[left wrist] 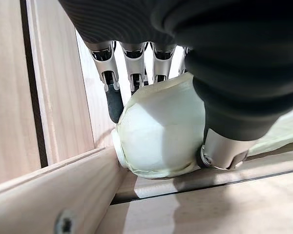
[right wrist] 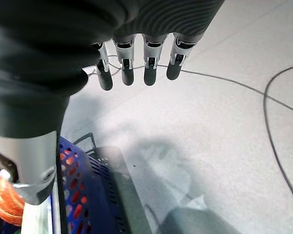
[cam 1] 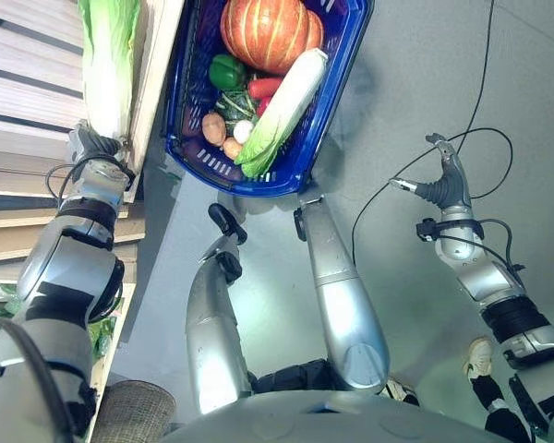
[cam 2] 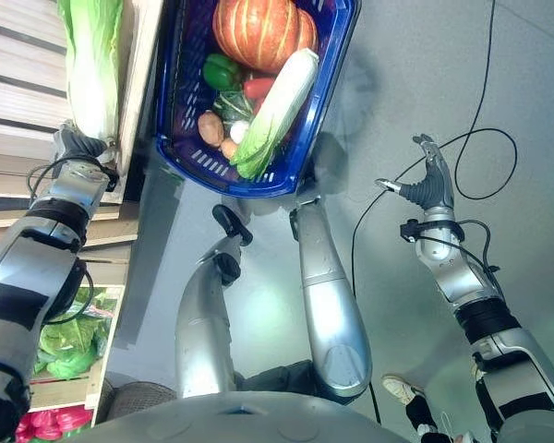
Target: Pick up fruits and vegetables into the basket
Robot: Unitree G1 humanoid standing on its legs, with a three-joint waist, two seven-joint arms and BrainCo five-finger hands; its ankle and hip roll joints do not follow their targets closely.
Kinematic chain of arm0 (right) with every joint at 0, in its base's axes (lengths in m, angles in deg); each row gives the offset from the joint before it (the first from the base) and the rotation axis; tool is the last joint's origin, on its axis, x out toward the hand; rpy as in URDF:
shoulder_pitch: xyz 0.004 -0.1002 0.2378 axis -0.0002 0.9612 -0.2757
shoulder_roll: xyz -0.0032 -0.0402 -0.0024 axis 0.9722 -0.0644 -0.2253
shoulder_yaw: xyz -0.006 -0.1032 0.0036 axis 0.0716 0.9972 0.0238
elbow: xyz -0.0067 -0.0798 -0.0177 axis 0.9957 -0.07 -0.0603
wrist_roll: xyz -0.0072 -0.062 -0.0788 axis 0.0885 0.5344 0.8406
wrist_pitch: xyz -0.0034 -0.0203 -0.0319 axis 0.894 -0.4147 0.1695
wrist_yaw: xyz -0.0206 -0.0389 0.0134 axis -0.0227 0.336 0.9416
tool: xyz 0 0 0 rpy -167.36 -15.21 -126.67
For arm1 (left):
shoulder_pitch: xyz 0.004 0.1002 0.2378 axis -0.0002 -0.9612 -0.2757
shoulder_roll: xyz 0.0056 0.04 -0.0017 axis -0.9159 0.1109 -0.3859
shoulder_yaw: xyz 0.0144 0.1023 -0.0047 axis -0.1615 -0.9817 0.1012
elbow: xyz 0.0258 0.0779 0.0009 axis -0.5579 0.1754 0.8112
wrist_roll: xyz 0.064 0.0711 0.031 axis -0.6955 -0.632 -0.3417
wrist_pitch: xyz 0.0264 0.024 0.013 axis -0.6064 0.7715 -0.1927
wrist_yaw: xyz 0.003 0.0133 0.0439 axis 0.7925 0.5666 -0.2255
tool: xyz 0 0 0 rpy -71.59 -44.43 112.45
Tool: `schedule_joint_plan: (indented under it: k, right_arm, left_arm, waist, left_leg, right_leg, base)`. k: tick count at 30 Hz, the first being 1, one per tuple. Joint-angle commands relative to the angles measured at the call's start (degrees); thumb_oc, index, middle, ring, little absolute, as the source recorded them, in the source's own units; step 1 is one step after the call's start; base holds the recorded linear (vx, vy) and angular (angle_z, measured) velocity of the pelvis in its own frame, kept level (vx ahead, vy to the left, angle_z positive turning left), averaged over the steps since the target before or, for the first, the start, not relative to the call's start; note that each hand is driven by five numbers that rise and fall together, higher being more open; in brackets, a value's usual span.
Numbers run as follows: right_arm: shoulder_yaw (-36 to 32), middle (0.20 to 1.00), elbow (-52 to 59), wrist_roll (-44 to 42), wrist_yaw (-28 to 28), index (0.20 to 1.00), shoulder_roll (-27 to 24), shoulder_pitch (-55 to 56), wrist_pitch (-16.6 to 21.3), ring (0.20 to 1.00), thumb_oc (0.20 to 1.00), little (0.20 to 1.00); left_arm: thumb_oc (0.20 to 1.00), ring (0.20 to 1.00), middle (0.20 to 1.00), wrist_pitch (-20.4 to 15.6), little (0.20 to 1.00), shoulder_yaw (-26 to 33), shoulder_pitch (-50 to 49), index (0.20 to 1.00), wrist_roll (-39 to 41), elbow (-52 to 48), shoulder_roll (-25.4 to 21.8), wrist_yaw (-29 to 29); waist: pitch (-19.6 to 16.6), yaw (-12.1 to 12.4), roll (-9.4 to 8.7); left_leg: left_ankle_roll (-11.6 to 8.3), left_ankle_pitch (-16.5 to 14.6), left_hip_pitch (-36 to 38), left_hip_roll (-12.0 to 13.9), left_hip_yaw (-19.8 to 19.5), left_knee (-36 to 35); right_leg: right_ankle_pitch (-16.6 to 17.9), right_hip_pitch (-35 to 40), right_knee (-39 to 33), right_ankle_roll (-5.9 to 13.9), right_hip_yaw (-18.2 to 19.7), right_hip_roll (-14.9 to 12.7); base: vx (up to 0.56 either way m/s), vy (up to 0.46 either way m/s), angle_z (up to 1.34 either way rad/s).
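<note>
A blue basket [cam 1: 323, 120] stands on the floor ahead, holding an orange pumpkin [cam 1: 268, 32], a green pepper [cam 1: 227, 71], a red pepper [cam 1: 263, 88], a potato [cam 1: 213, 128] and a napa cabbage [cam 1: 286, 106]. A second napa cabbage [cam 1: 109, 55] lies on the wooden shelf [cam 1: 23, 111] at the left. My left hand [cam 1: 94, 145] is at its base; the left wrist view shows fingers [left wrist: 113, 100] and thumb [left wrist: 224, 146] curled round the pale cabbage base [left wrist: 161, 129]. My right hand [cam 1: 448, 180] hangs over bare floor at the right, fingers [right wrist: 136, 73] straight, holding nothing.
The shelf's wooden rail [left wrist: 63, 195] runs just in front of the cabbage. Leafy greens [cam 2: 69, 341] lie in a lower crate at the left. A woven round thing [cam 1: 134, 411] sits near my left side. Grey floor [cam 1: 415, 92] lies open right of the basket.
</note>
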Motion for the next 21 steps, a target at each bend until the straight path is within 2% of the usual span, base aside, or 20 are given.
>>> schedule_joint_plan:
  k: [1,6,9,11,15,16,18,21]
  right_arm:
    - [-1.57,1.000,3.20,-1.36,-0.23,1.000,1.79,3.42,0.88,1.000,1.000,1.000]
    - [-2.91,1.000,5.41,-0.99,-1.60,1.000,1.55,5.00,1.91,1.000,1.000,1.000]
    - [-4.12,1.000,7.42,-4.81,-5.46,1.000,1.85,6.65,4.29,1.000,1.000,1.000]
    - [-5.20,1.000,9.07,-9.95,-11.48,1.000,2.73,8.29,5.58,1.000,1.000,1.000]
    - [-6.44,1.000,12.52,-22.87,-24.68,1.000,5.12,11.25,4.66,1.000,1.000,1.000]
    - [-6.53,1.000,12.64,-23.70,-25.65,1.000,5.47,11.57,4.52,1.000,1.000,1.000]
    - [-7.14,1.000,14.29,-29.86,-34.02,1.000,7.93,13.45,3.28,1.000,1.000,1.000]
    - [-8.13,1.000,18.52,-36.24,-41.86,1.000,10.65,15.55,0.39,1.000,1.000,1.000]
  left_arm:
    - [0.200,0.200,0.200,-3.25,0.200,2.27,-5.52,0.200,3.18,-3.07,9.74,3.50]
    - [0.200,0.200,0.200,-5.53,0.200,3.75,-7.52,0.200,4.18,-6.45,8.93,2.84]
    - [0.200,0.200,0.200,-9.12,0.200,5.01,-9.95,0.200,3.74,-9.23,8.38,2.13]
    - [0.200,0.200,0.200,-11.40,0.200,6.16,-12.63,0.200,2.91,-11.93,7.50,2.51]
    - [0.200,0.200,0.200,-14.38,0.200,7.26,-17.81,0.200,0.52,-17.90,6.52,1.80]
    - [0.200,0.200,0.200,-14.79,0.200,7.38,-18.41,0.200,0.28,-18.39,6.37,1.77]
    - [0.200,0.200,0.200,-18.08,0.200,8.20,-22.63,0.200,-1.86,-22.44,5.69,0.77]
    - [0.200,0.200,0.200,-21.56,0.200,9.14,-27.71,0.200,-6.18,-28.10,4.82,-0.97]
  waist:
    - [-2.50,0.14,-3.92]
    - [-2.50,0.80,-3.92]
    - [-2.50,1.35,-3.63]
    - [-2.50,2.04,-3.38]
    - [-2.50,3.30,-3.13]
    - [-2.50,3.43,-3.12]
    - [-2.50,4.45,-3.09]
    - [-2.50,5.93,-3.13]
  left_leg:
    - [1.85,-2.82,-2.76,-0.48,2.32,3.03]
    - [1.96,-2.56,-0.52,-0.65,1.81,2.43]
    - [1.88,-1.93,1.85,-0.79,1.72,0.94]
    - [1.81,-1.52,3.81,-1.04,1.30,0.06]
    - [1.66,-0.58,7.24,-1.18,0.76,-1.80]
    - [1.66,-0.50,7.64,-1.22,0.71,-2.02]
    - [1.75,0.07,10.25,-1.48,0.11,-3.20]
    - [2.01,0.60,13.56,-1.76,-0.82,-4.89]
  right_leg:
    - [-4.86,0.65,1.58,3.76,-2.28,0.51]
    - [-5.54,3.22,1.90,3.70,-2.90,0.49]
    - [-5.87,5.46,1.52,3.78,-3.24,0.19]
    - [-6.10,7.62,1.08,3.87,-3.63,-0.12]
    - [-6.41,11.30,0.24,4.03,-4.44,-0.67]
    - [-6.45,11.74,0.14,4.03,-4.57,-0.71]
    - [-6.56,14.90,-0.77,4.08,-5.27,-1.04]
    - [-6.73,18.72,-1.74,4.19,-5.91,-1.51]
  base:
    - [0.00,0.000,0.00]
    - [-0.01,-0.023,0.02]
    - [-0.02,-0.010,0.06]
    - [-0.01,-0.006,0.02]
    - [0.00,-0.003,0.01]
    - [-0.01,-0.013,0.07]
    - [-0.01,-0.019,0.15]
    - [0.01,-0.035,0.16]
